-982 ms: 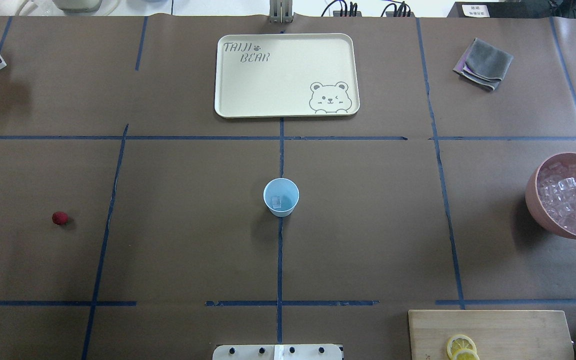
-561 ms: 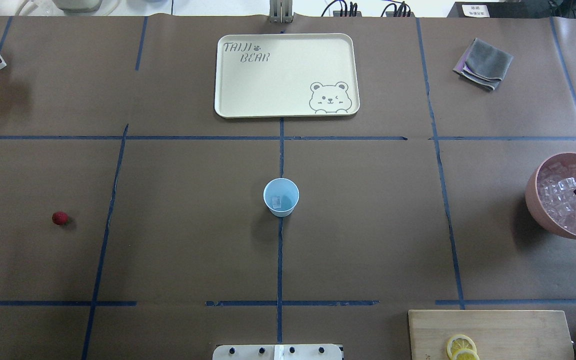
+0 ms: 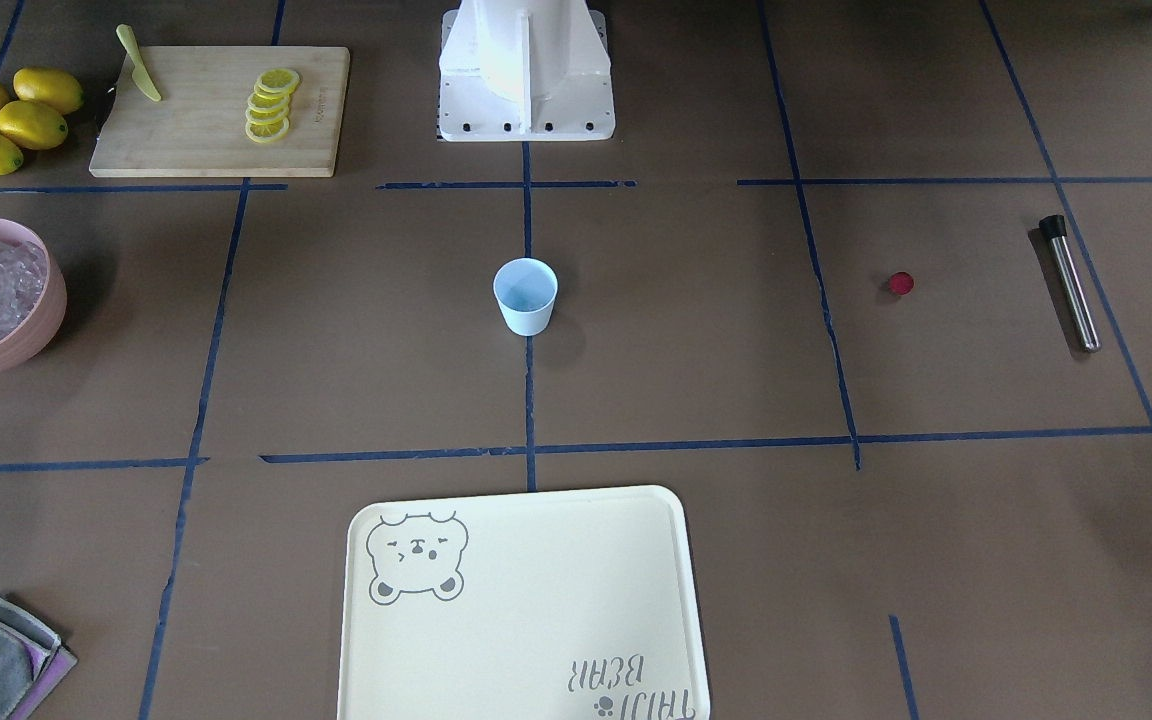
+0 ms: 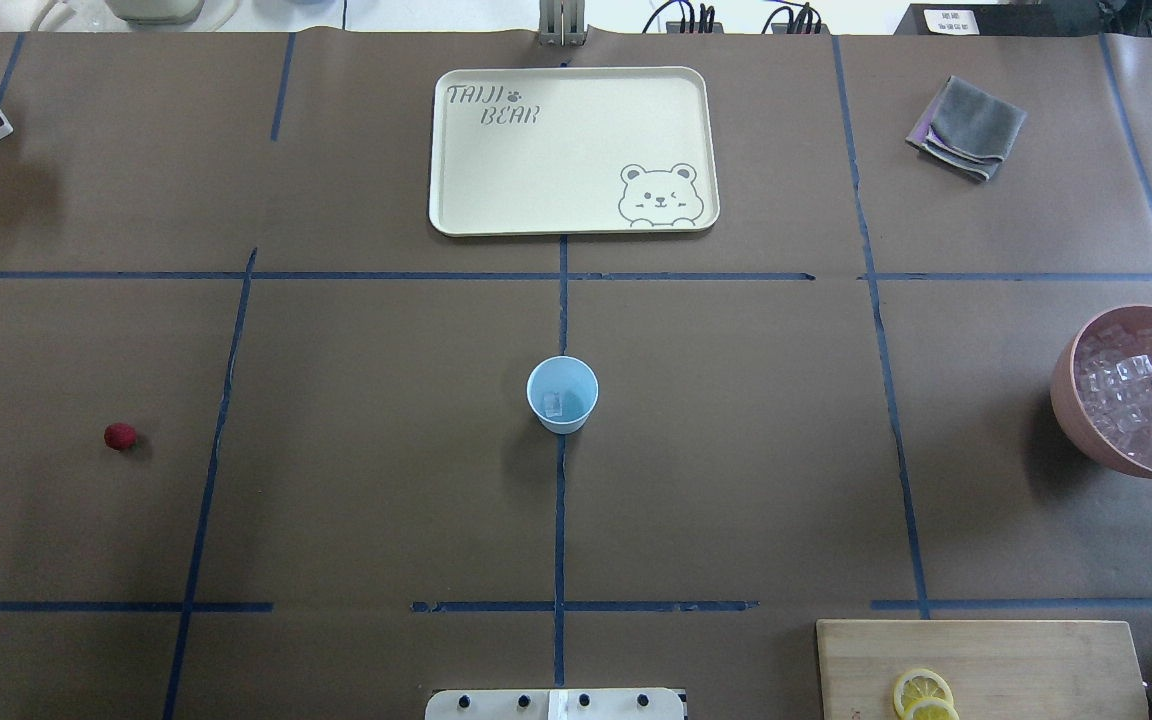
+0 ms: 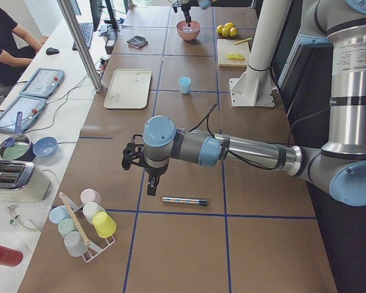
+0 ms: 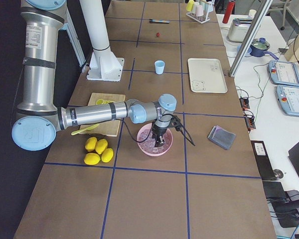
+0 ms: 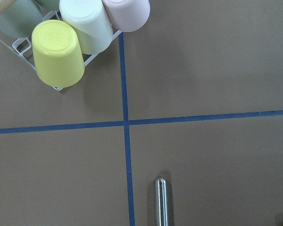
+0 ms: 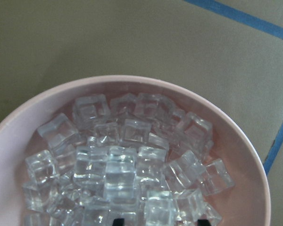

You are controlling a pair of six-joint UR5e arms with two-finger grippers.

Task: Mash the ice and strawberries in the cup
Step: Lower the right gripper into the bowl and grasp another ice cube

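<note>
The pale blue cup (image 4: 562, 394) stands upright at the table's middle with one clear ice cube (image 4: 552, 403) in it. The dark-red strawberry (image 4: 120, 436) lies on the paper far to the cup's left. A pink bowl (image 4: 1076, 400) at the right edge holds many more ice cubes (image 8: 118, 165). My right gripper (image 8: 160, 222) hangs over that bowl, open, its two dark fingertips spread just above the cubes. My left gripper (image 5: 147, 183) shows only in the exterior left view, above the metal muddler (image 7: 161, 200); I cannot tell whether it is open or closed.
A cream bear tray (image 4: 572, 150) lies beyond the cup. A grey cloth (image 4: 966, 128) is at back right. The cutting board (image 3: 221, 110) with lemon slices and whole lemons (image 3: 6, 120) sits by the bowl. A rack of cups (image 7: 56, 54) stands near the muddler.
My right gripper has shifted slightly and come lower over the ice in the pink bowl. Cup, strawberry and muddler have not moved.
</note>
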